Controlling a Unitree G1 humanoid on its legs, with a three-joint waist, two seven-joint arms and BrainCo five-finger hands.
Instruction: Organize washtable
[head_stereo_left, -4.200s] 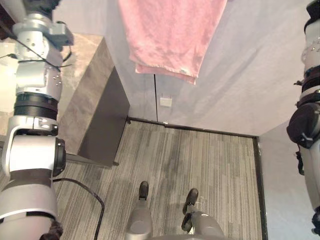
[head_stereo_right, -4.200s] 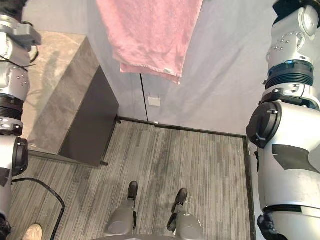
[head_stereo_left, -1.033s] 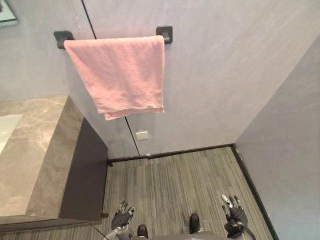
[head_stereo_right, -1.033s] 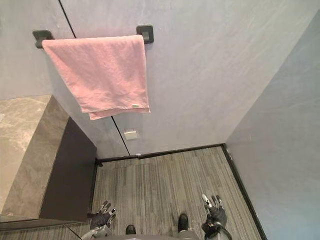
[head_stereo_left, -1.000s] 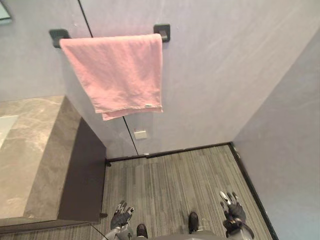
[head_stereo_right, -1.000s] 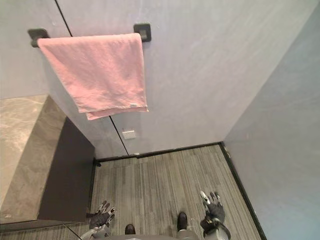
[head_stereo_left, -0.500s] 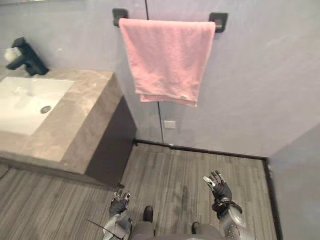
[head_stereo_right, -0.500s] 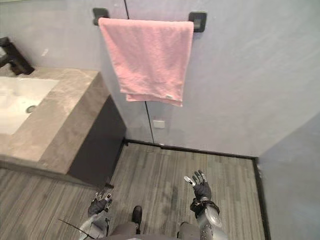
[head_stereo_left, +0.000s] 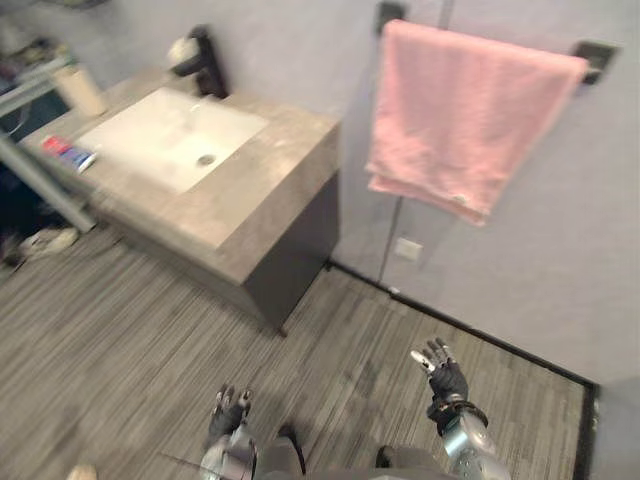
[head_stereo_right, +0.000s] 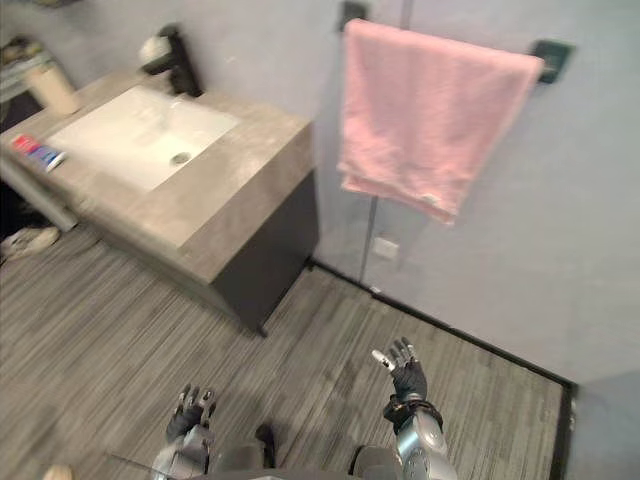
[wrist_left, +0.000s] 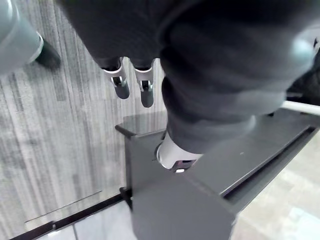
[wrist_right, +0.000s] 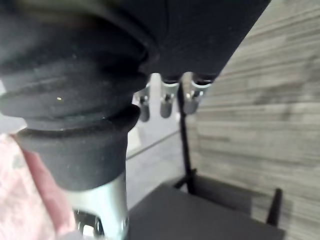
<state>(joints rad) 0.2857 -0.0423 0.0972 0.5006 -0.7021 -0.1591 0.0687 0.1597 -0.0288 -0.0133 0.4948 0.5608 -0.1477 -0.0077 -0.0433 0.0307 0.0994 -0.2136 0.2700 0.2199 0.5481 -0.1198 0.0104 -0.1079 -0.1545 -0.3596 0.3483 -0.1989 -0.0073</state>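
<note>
Found the desk (head_stereo_left: 262, 205) at ten o'clock in the head views, grey stone top over a dark front, standing on a striped grey floor (head_stereo_left: 120, 330). Noted a white sink (head_stereo_left: 170, 135) set in the top, a black faucet (head_stereo_left: 205, 62) at about one o'clock of the sink, a pale cup (head_stereo_left: 80, 90) at ten o'clock of it and a red-and-blue tube (head_stereo_left: 68, 152) at nine, both on the top. Saw a pink towel (head_stereo_left: 468, 115) draped over a wall rail (head_stereo_left: 597, 57) at one o'clock, well apart from both hands. Placed the left hand (head_stereo_left: 228, 412) at seven o'clock and the right hand (head_stereo_left: 446, 378) at five, over the floor, each with fingers (wrist_left: 120, 86) loosely straight, empty, touching nothing.
</note>
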